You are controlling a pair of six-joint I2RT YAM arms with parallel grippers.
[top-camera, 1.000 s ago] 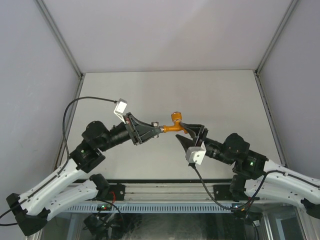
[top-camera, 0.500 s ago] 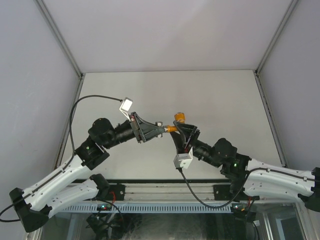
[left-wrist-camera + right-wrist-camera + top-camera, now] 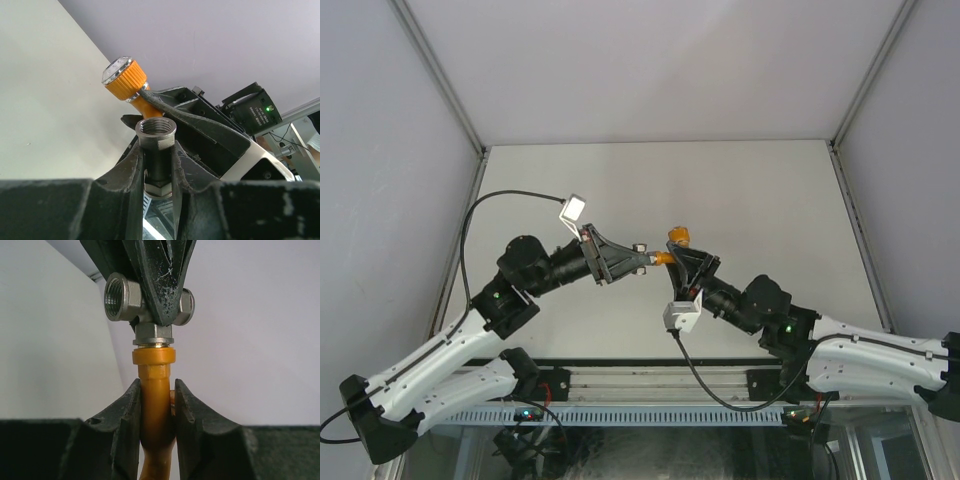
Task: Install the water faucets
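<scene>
White shells cover the lower links of the left arm (image 3: 430,362) and the right arm (image 3: 880,355). Both rise from a black rail (image 3: 640,385) at the near edge of the counter (image 3: 770,190) and lean inward toward each other. Their black tips meet over the middle of the pale counter.

The left end effector (image 3: 642,262) is clenched on the grey metal tee fitting (image 3: 155,132). In its own wrist view, the two fingers press against the fitting's sides and one open threaded port faces the camera.

The right end effector (image 3: 673,268) is clenched on the orange tap body (image 3: 157,382), with its fingers pinching the stem from left and right. In the right wrist view, the tap's orange hexagonal collar butts against the steel collar of the fitting's middle port and lines up with it. The tee's other two ports point left and right, and the left one shows its inner thread.

Just past the joint, on the far side, the tap's knurled orange knob (image 3: 125,82) with a silvery cap stands out at a tilt beyond the right end effector's fingers. Beyond that the counter runs to its far edge, where a plain grey wall (image 3: 640,60) closes the scene.
</scene>
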